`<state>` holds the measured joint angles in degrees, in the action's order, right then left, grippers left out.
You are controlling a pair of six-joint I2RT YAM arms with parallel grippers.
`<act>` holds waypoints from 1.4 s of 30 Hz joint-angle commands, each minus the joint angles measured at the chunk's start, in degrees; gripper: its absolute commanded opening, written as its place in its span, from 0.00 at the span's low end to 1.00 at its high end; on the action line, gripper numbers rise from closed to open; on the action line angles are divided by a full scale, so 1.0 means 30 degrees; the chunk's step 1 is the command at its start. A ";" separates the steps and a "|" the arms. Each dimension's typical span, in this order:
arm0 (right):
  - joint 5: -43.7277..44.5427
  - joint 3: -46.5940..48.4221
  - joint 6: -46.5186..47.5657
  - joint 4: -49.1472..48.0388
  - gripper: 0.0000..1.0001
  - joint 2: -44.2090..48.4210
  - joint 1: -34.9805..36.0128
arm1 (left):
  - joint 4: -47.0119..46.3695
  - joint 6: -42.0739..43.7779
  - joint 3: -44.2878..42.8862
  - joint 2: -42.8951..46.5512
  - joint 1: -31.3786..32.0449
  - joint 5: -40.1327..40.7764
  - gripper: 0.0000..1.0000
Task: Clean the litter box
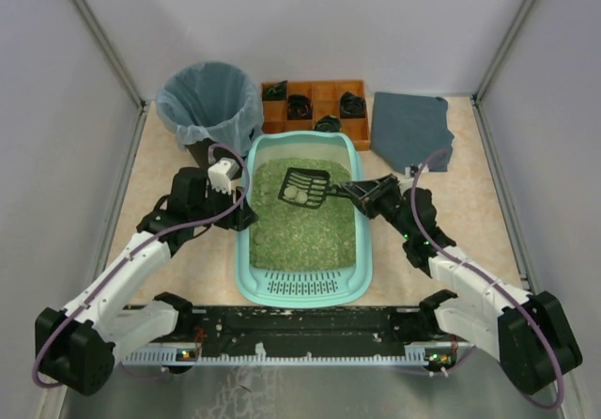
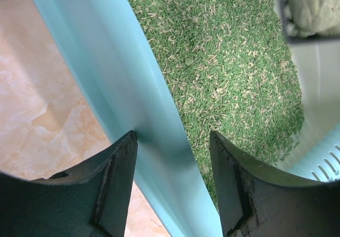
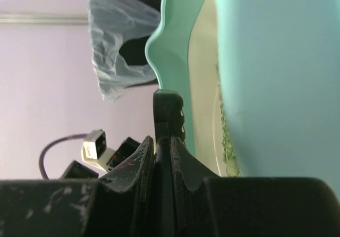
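Observation:
The light-teal litter box (image 1: 360, 250) sits mid-table, filled with green litter (image 1: 305, 236). My right gripper (image 1: 362, 193) is shut on the handle of a black slotted scoop (image 1: 305, 187), held over the far half of the litter with pale clumps (image 1: 297, 193) in it. The right wrist view shows the handle (image 3: 169, 109) pinched between the fingers of that gripper (image 3: 162, 141), beside the box wall (image 3: 276, 77). My left gripper (image 1: 246, 217) straddles the box's left rim (image 2: 133, 88), one finger outside and one over the litter (image 2: 223, 61). A scoop corner (image 2: 289, 37) holds two clumps (image 2: 319, 6).
A black bin with a clear bag (image 1: 208, 100) stands at the far left of the box. An orange compartmented tray (image 1: 324, 90) with dark items sits behind it. A blue-grey cloth (image 1: 410, 130) lies at the far right. Grey walls enclose the table.

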<state>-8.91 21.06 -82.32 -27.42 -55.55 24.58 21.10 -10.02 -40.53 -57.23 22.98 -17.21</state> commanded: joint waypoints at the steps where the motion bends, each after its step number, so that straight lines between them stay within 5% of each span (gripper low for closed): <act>1: -0.0328 0.2177 0.0929 -0.0379 0.00 -0.0418 0.1394 | -0.0399 0.0336 -0.0035 0.0568 0.0218 -0.0649 0.63; 24: 0.0905 0.4928 -0.0272 0.0567 0.00 -0.1228 0.1115 | -0.0384 0.0333 0.0080 0.1587 0.0215 0.0639 0.66; 42: 0.0569 1.3888 0.0920 0.2997 0.00 -0.7182 0.1329 | -0.0384 0.0118 0.0123 0.1770 0.0191 0.0970 0.67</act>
<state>-7.05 54.41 -80.84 -18.92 -73.91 27.77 20.99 -9.39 -40.53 -52.95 23.16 -14.13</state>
